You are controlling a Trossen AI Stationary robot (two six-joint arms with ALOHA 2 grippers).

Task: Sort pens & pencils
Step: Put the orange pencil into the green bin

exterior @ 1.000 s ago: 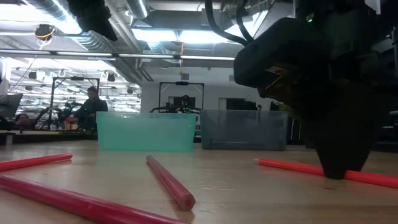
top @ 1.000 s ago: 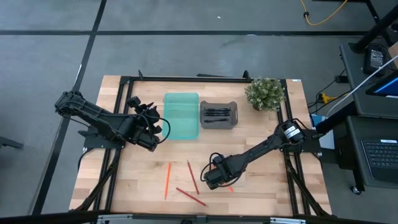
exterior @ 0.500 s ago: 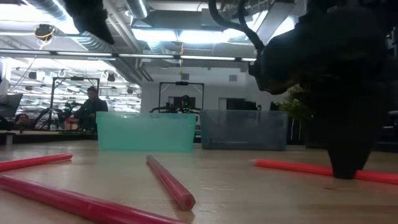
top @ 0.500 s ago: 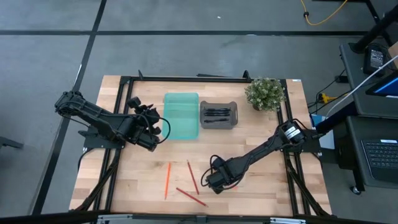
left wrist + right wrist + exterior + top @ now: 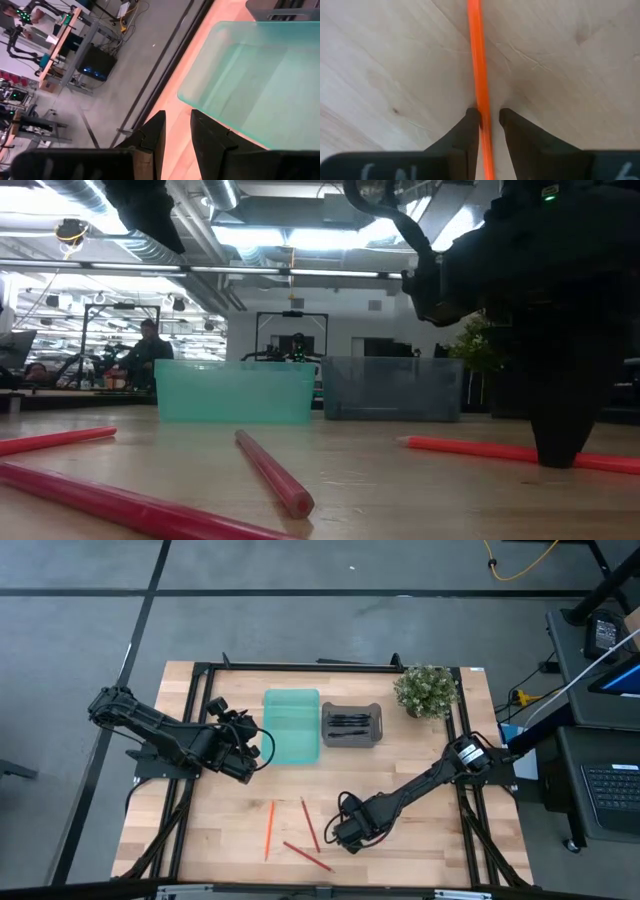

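Observation:
My right gripper (image 5: 345,837) points straight down near the table's front, open by a narrow gap, with an orange pencil (image 5: 477,60) running between its fingers. That pencil lies flat on the wood (image 5: 470,448). Three more pencils lie flat to its left: an orange one (image 5: 269,830), a red one (image 5: 310,823) and a dark red one (image 5: 305,856). Black pens (image 5: 350,724) lie in the grey bin (image 5: 351,739). My left gripper (image 5: 262,750) hovers open and holding nothing beside the teal bin (image 5: 291,726). My right gripper straddles the orange pencil partway along its length (image 5: 481,102), coming from above with its fingers across the pencil. One finger (image 5: 471,122) lies against the pencil's side. The other finger (image 5: 512,125) stands a small gap away. The pencil rests flat on the table.
A potted plant (image 5: 427,690) stands at the far right corner. The black frame rails (image 5: 190,790) run along both table sides. Bare wood lies between the bins and the pencils. A person (image 5: 148,350) sits in the room beyond the table.
My right gripper has rolled about its downward-pointing line above the orange pencil and stayed in place. The stretch of that pencil that showed to its right in the high view is now covered by it.

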